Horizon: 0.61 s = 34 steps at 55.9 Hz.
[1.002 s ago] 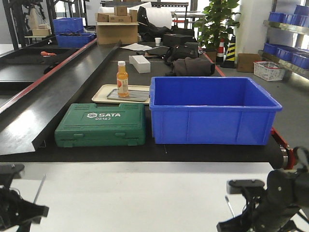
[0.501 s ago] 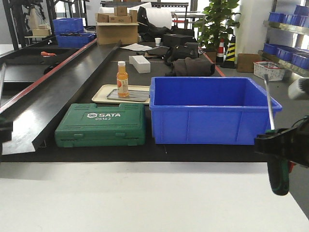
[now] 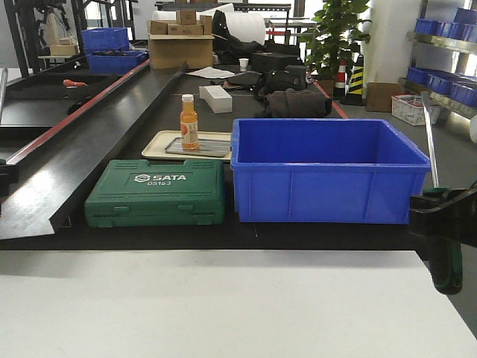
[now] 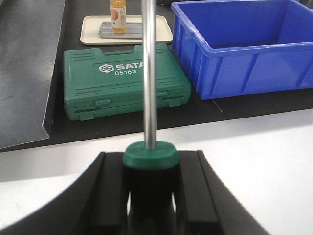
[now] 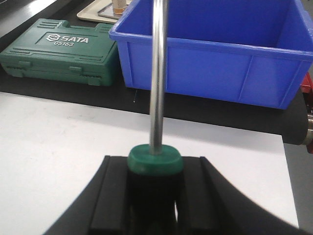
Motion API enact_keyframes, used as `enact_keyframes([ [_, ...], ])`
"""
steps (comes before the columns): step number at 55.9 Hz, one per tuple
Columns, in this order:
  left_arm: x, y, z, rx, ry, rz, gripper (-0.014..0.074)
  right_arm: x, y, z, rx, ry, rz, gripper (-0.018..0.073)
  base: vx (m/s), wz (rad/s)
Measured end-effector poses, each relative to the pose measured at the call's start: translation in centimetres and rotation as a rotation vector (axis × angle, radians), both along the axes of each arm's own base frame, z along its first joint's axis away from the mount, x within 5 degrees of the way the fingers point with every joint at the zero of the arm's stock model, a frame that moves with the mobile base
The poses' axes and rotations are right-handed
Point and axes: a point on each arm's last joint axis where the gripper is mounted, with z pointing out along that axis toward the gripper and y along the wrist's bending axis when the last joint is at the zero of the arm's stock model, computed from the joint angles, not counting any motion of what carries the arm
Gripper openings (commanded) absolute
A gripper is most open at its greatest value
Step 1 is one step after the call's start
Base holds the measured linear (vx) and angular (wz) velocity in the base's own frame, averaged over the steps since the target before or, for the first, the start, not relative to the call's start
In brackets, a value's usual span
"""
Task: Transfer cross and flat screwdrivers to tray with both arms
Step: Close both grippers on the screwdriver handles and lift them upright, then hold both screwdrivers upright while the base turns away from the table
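Each gripper holds one screwdriver upright by its black-and-green handle. In the left wrist view my left gripper (image 4: 150, 157) is shut on the handle, and the steel shaft (image 4: 150, 73) points up past the green case. In the right wrist view my right gripper (image 5: 155, 164) is shut on the other screwdriver (image 5: 158, 73). From the front, the right screwdriver (image 3: 447, 261) hangs at the right edge above the white table (image 3: 223, 306). The left screwdriver's shaft (image 3: 2, 82) shows only at the far left edge. A beige tray is in view.
A green SATA tool case (image 3: 156, 192) and a deep blue bin (image 3: 328, 171) stand on the black surface beyond the white table. Behind them a beige tray (image 3: 160, 142) carries an orange bottle (image 3: 188, 121). A black ramp (image 3: 67, 160) slopes along the left.
Both arms have lifted off the white table with their screwdrivers. Over the last half second the right screwdriver shifted slightly right, and the left shaft moved up a little at the left edge.
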Motion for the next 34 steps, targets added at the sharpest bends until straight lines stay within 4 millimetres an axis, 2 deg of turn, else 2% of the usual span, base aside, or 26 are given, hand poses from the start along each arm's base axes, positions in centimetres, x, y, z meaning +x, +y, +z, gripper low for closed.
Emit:
enact_keyframes([
  [34,-0.02,-0.02,-0.04,0.0,0.005,-0.003,0.0,-0.01,0.0,-0.03,-0.003,0.002,0.001,-0.0008,0.0,0.0],
])
